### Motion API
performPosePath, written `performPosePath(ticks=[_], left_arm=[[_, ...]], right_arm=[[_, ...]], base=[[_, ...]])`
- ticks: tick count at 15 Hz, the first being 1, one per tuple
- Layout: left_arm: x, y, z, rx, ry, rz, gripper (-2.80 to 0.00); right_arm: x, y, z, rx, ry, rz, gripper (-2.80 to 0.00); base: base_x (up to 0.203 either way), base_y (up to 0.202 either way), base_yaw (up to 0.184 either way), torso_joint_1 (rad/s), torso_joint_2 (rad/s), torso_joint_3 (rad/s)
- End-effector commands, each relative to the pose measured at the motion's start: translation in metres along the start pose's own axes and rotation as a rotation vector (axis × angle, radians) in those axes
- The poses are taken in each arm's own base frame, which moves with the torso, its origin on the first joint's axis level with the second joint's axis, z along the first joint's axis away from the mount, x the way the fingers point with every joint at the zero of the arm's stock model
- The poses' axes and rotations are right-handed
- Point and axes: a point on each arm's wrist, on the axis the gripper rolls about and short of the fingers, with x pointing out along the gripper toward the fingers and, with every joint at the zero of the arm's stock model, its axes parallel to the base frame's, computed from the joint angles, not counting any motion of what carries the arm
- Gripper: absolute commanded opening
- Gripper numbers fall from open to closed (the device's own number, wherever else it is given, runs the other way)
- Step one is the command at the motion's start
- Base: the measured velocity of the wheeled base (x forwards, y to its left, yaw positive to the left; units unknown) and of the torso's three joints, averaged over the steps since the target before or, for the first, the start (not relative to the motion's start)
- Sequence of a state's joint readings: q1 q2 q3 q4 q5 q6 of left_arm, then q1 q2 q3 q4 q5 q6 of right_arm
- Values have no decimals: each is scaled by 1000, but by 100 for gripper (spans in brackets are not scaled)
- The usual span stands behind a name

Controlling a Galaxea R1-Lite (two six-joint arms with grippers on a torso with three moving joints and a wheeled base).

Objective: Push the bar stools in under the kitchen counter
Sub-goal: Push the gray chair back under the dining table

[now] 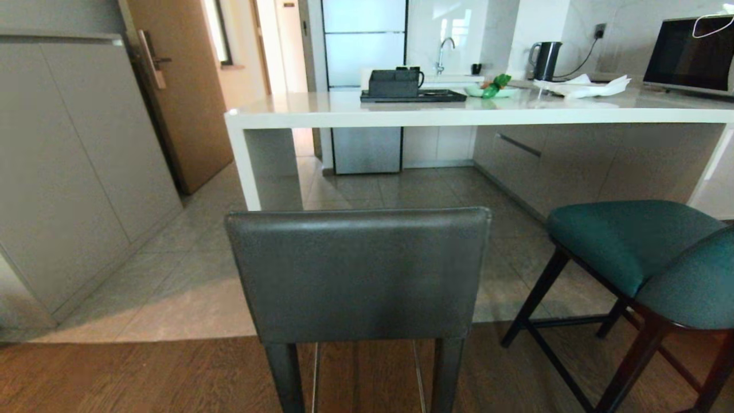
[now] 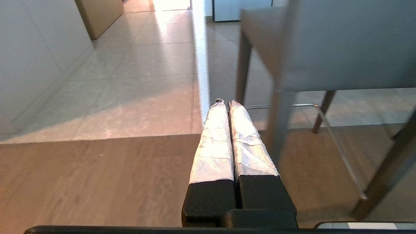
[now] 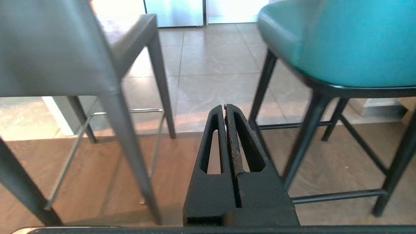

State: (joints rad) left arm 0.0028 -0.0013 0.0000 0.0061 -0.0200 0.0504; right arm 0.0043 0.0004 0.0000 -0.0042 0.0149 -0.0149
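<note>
The grey bar stool stands right before me, its square back facing me, short of the kitchen counter. To its right stands the teal bar stool, turned at an angle, also outside the counter. Neither arm shows in the head view. My left gripper is shut and empty, held low to the left of the grey stool. My right gripper is shut and empty, low between the grey stool's leg and the teal stool's dark legs.
The counter's white side panel stands left of the grey stool. On the counter top lie a black tray with holder, a green plate and white paper. Grey cabinets line the left wall. A wooden door stands beyond.
</note>
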Motion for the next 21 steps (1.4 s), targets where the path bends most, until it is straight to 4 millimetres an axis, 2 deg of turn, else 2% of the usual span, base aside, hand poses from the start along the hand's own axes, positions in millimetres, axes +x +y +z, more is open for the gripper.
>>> performPosePath(ticks=[1, 4, 18, 19, 21], left_arm=[[0, 0, -1, 0, 1, 2, -280], [0, 0, -1, 0, 1, 0, -280], [0, 0, 0, -37, -4, 20, -280], [0, 0, 0, -27, -7, 21, -280], [-2, 0, 7, -5, -31, 10, -280]], right_arm=[[0, 0, 0, 0, 1, 1, -280], [0, 0, -1, 0, 1, -3, -280], [0, 0, -1, 5, 0, -18, -280], [-1, 0, 3, 0, -6, -20, -280], [-1, -1, 26, 7, -7, -18, -280]], base=[[0, 193, 0, 2, 2, 2], [0, 128, -2, 2, 2, 3], [0, 0, 0, 0, 0, 0], [0, 0, 0, 0, 0, 0], [0, 0, 0, 0, 0, 0]])
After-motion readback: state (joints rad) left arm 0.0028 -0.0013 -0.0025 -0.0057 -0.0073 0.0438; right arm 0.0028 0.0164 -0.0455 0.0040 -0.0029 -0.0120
